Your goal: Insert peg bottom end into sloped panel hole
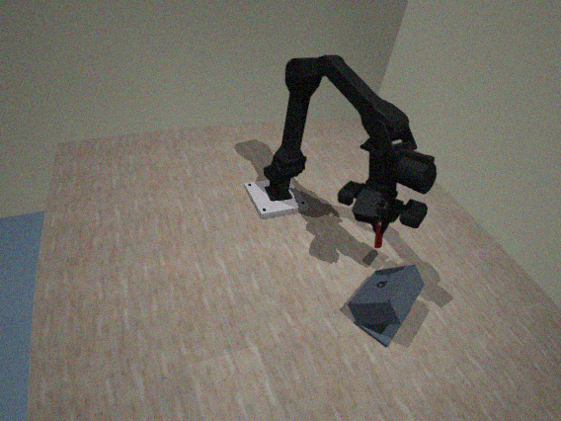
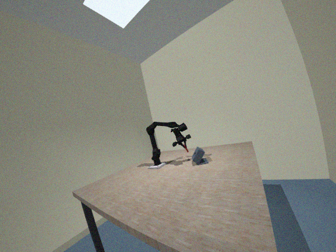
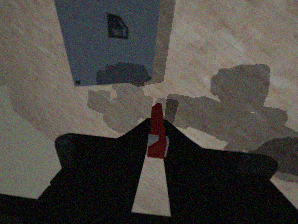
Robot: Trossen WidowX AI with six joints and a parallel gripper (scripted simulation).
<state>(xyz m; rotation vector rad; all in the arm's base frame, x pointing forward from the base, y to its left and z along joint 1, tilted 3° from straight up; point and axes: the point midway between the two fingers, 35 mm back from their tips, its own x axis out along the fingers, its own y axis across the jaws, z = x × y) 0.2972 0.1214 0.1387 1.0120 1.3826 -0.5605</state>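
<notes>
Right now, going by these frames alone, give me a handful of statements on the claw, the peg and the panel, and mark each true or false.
1. The claw is shut on the red peg. True.
2. The peg is already seated in the hole. False: it hangs in the air, short of the sloped panel, its tip apart from the panel face.
3. The peg's free end points downward, out below the claw. True.
4. The panel lies flat on the table. False: its face stands tilted, propped on a base.
5. The hole shows in the wrist view, ahead of the peg. True.
6. The peg is blue. False: it is red; the panel is blue-grey.
</notes>
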